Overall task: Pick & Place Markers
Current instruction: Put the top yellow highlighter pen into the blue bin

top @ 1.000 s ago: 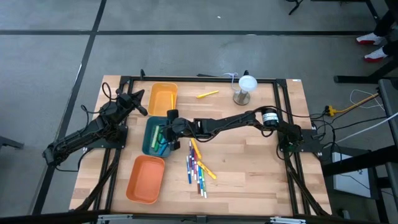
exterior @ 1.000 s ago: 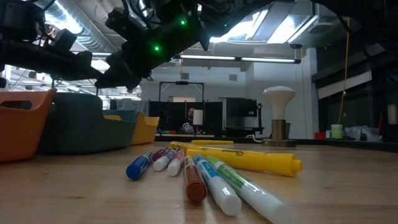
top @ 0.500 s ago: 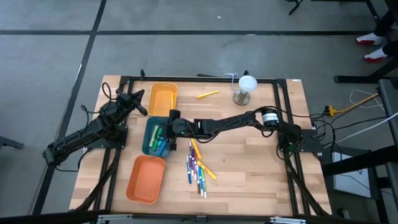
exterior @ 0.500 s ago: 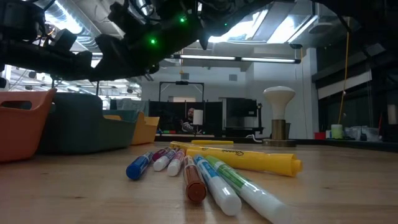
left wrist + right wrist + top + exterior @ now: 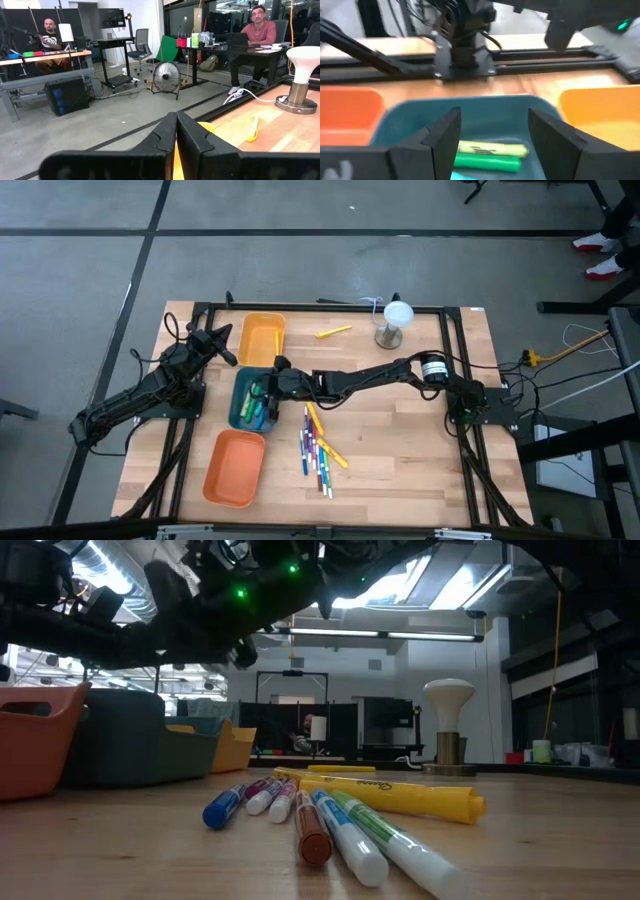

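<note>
Now our right gripper (image 5: 266, 388) hangs over the teal tray (image 5: 240, 416) with its jaws spread wide and nothing between them; through its own camera we see a yellow marker (image 5: 492, 148) and a green marker (image 5: 492, 161) lying side by side on the tray floor below. Out from there, the loose markers (image 5: 317, 448) wait on the bare wood just beside the tray, on the side toward the right arm's base, most of them lying roughly parallel with their long axes running toward the table's near edge. So we judge the next reach goes back that way, and the right arm is clearly the nearer one. Our left gripper (image 5: 176, 131) is clenched shut, parked by the yellow tray (image 5: 262, 338) at the far corner. One stray yellow marker (image 5: 334, 332) lies alone near the lamp (image 5: 396, 322). An orange tray (image 5: 235, 468) sits beside the pile; from above it's hard to say whether the teal rim crowds the nearest marker.
</note>
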Available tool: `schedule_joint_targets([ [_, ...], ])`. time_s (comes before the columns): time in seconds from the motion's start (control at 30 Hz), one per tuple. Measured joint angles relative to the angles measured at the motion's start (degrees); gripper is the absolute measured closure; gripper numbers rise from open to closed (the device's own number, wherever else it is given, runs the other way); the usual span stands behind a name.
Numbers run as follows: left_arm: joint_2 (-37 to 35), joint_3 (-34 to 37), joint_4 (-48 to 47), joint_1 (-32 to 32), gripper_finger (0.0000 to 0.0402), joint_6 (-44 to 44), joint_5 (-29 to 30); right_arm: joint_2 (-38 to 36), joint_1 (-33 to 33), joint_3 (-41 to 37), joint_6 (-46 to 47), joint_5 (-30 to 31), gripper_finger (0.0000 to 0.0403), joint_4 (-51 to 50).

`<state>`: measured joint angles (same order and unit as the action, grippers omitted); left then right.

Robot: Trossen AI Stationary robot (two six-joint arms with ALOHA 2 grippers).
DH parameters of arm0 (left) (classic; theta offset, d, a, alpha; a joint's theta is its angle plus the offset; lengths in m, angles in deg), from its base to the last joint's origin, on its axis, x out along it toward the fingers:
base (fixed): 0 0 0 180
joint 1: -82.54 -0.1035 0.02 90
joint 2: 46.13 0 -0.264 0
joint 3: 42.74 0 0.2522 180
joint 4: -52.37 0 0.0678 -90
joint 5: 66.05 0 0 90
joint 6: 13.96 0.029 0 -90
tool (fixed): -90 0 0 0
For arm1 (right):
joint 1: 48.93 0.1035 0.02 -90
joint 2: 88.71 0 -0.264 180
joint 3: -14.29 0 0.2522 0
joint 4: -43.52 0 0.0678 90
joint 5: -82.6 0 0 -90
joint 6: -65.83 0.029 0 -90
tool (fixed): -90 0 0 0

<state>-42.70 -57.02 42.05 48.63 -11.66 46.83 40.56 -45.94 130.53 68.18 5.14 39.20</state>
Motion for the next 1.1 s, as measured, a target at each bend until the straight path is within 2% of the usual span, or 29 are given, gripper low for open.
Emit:
schedule_joint_targets([
  [0.17,0.0,0.0,0.0,0.0,0.0395,0.0,0.0,0.0,0.0,0.0,7.2,-3.7,0.0175,-1.7],
  [0.37,0.0,0.0,0.0,0.0,0.0392,0.0,0.0,-1.4,0.0,0.0,11.2,-7.8,0.0175,-5.1],
  [0.67,0.0,0.0,0.0,0.0,0.0395,0.0,0.0,-9.8,0.5,0.0,13.9,-4.5,0.0176,-23.4],
  [0.93,0.0,0.0,0.0,0.0,0.0391,0.0,0.0,-16.0,1.0,0.1,26.7,-4.6,0.0176,-48.5],
  [1.1,0.0,0.0,0.0,0.0,0.0394,0.0,0.0,-16.8,0.9,0.1,33.2,-3.2,0.0176,-62.5],
])
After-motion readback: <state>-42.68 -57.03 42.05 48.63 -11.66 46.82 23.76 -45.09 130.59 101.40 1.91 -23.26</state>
